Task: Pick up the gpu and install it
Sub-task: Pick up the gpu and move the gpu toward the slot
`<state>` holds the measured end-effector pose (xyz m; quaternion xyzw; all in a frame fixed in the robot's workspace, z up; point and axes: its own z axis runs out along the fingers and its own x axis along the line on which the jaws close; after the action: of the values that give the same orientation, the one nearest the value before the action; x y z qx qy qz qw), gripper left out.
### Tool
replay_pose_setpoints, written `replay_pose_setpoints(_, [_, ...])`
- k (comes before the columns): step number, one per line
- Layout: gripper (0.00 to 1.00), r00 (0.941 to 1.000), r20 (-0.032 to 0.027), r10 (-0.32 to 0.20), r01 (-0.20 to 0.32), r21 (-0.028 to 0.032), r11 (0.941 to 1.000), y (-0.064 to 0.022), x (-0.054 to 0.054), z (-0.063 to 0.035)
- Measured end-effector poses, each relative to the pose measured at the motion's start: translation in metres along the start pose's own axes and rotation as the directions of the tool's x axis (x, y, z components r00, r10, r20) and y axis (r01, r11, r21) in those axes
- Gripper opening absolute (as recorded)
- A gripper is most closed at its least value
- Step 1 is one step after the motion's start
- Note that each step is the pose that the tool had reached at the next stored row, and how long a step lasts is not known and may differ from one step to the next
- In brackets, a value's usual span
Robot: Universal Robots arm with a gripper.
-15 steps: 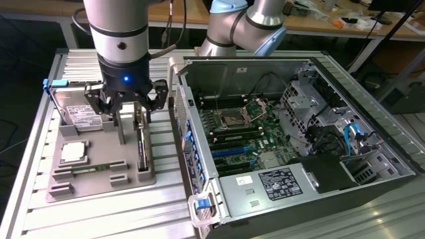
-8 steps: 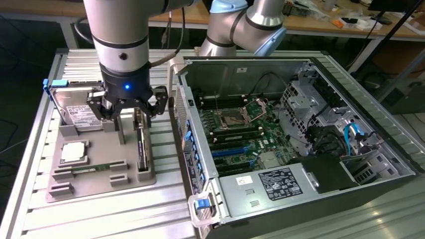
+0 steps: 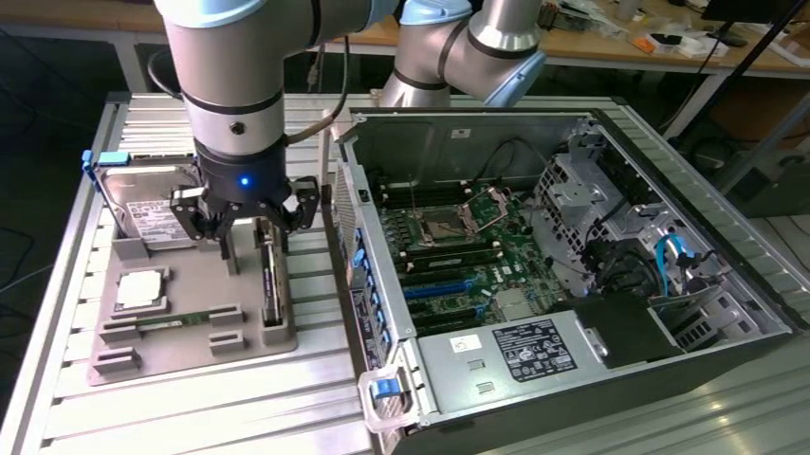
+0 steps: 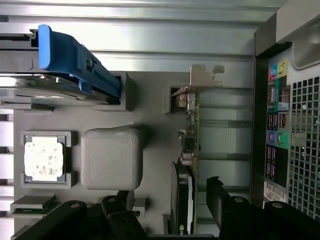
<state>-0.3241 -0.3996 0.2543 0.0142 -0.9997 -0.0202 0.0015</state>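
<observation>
Hand open wide over the gpu in its tray.

The hand (image 3: 249,239) (image 4: 166,197) hangs low over the grey tray (image 3: 190,284) (image 4: 150,115) on the bench (image 3: 190,408), fingers spread wide and holding nothing. The gpu (image 3: 269,284) (image 4: 191,145) stands on edge in a tray slot nearest the PC case (image 3: 506,133). In the wrist view it lies between the two fingers, with a gap on each side. A hard drive (image 3: 139,204) (image 4: 45,85) and a CPU (image 3: 139,289) (image 4: 43,160) sit in other tray pockets.
</observation>
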Motion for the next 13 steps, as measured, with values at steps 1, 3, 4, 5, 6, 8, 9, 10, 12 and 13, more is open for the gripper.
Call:
replay_pose_setpoints(1, [0.69,1.0,0.0001,0.0,0.0,0.0,1.0,-0.0001,0.0,0.002])
replay_pose_setpoints(3, [0.69,1.0,0.0001,0.0,0.0,-0.0001,1.0,-0.0003,0.0,0.0075])
replay_pose_setpoints(4, [0.69,1.0,0.0,0.0,0.0,0.0,1.0,-0.0004,0.0,0.0094])
replay_pose_setpoints(5, [0.69,1.0,0.0,0.0,0.0,0.0,1.0,-0.0005,0.0,0.012])
replay_pose_setpoints(6, [0.69,1.0,0.0,0.0,0.0,0.0,1.0,-0.0008,0.0,0.0137])
replay_pose_setpoints(8, [0.69,1.0,0.0002,0.0,0.0,-0.0001,1.0,-0.003,0.0,0.0151])
replay_pose_setpoints(9, [0.69,1.0,0.0002,0.0,0.0,-0.0001,1.0,-0.0031,0.0,0.0152])
replay_pose_setpoints(10, [0.69,1.0,0.0001,0.0,0.0,-0.0001,1.0,-0.0033,0.0,0.0153])
replay_pose_setpoints(12, [0.69,1.0,-0.0001,0.0,0.0,0.0001,1.0,-0.0046,0.0,0.0156])
replay_pose_setpoints(13, [0.69,1.0,0.0,0.0,0.0,0.0,1.0,-0.0058,0.0,0.0157])
